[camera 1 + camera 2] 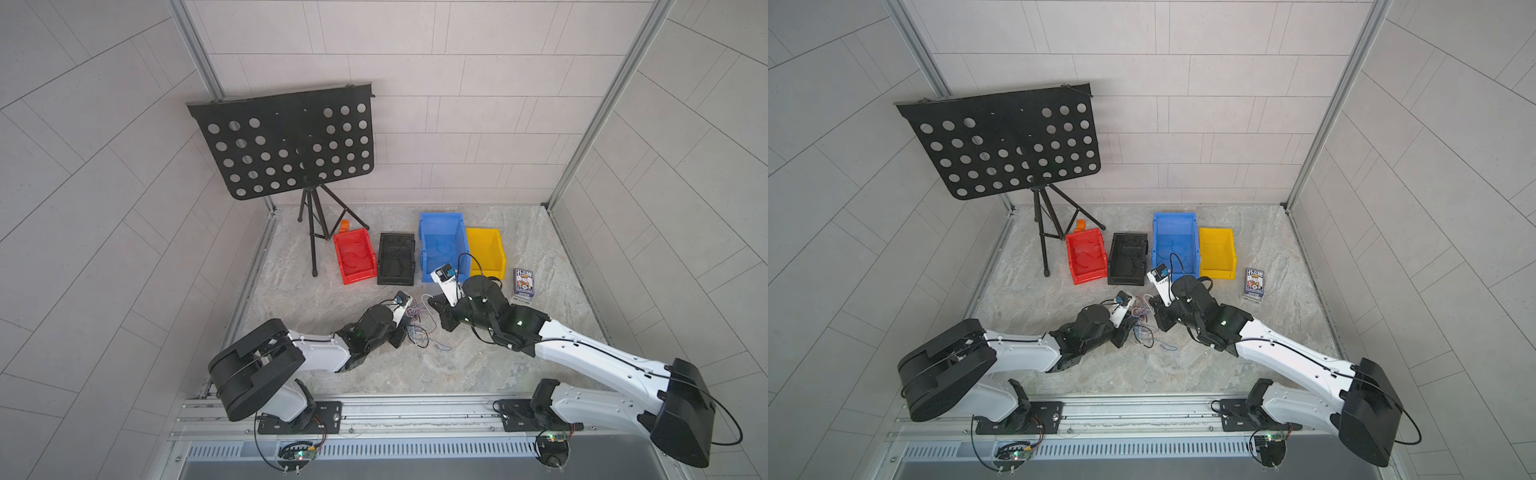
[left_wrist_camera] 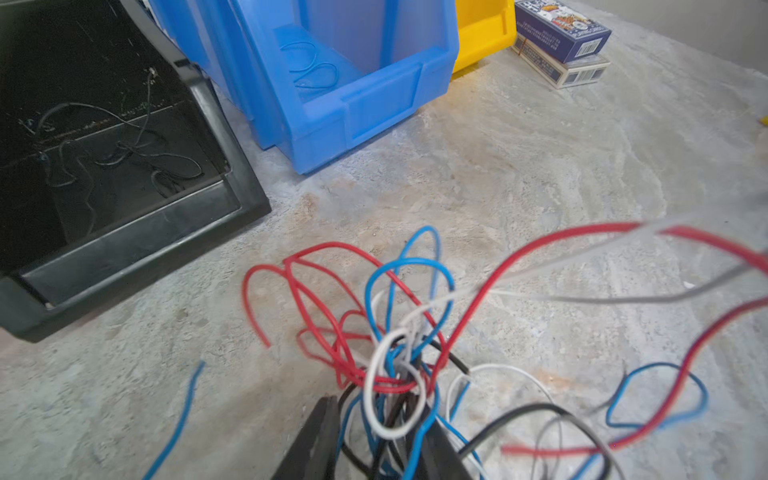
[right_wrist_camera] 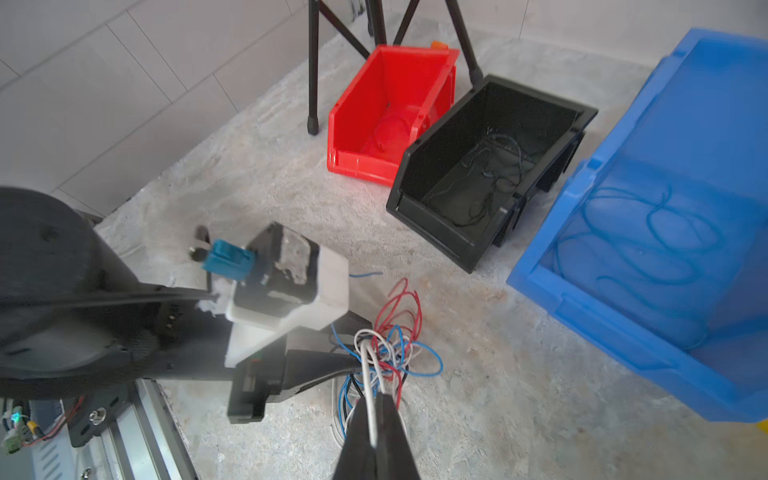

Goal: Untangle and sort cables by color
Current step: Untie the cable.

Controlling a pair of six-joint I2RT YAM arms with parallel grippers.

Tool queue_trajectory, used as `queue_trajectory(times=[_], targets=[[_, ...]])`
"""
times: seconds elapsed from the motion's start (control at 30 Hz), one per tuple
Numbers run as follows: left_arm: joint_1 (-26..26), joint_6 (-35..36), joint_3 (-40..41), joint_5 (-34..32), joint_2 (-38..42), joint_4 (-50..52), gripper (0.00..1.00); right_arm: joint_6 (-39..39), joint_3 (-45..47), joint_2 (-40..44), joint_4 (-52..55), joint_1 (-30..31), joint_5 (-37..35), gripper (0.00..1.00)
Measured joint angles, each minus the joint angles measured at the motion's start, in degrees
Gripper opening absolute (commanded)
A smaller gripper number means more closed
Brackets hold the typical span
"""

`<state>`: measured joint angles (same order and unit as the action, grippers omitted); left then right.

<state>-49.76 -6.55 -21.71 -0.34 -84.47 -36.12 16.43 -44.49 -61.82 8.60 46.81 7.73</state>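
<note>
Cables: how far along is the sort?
Done: a few wires already lie in the red bin, black bin and blue bin. In hand: the right gripper is shut on a white wire running out of the tangle; the left gripper sits in that tangle, jaws apart. Left: the red, blue, white and black tangle on the table; the yellow bin shows no wires yet.

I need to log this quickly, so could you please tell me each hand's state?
Left hand: open, cable tangle between its jaws.
Right hand: closed on a white cable.
</note>
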Motion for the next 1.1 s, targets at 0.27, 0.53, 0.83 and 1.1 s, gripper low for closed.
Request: queue_trajectory(times=[0.27,0.53,0.83,1.1], targets=[[0.44,-0.35,0.74,-1.66,-2.12,-0.81,0.06,-2.03,-6.03,2.38,7.08,0.35,-2.64,0.0],[1.55,-1.77,2.32,-1.36,-1.49,-7.52,0.21,-4.74,-14.88,2.91,15.8,0.42,-5.33,0.0],[2.64,-6.69,5.62,3.1,13.38,-2.78,0.66,-4.13,-11.23,-0.02,11.41,0.39,-4.28,0.0],[1.25,-4.02,6.19,7.78,14.71,-5.68,0.65,-2.69,-7.87,-3.37,8.33,0.39,-1.09,0.0]])
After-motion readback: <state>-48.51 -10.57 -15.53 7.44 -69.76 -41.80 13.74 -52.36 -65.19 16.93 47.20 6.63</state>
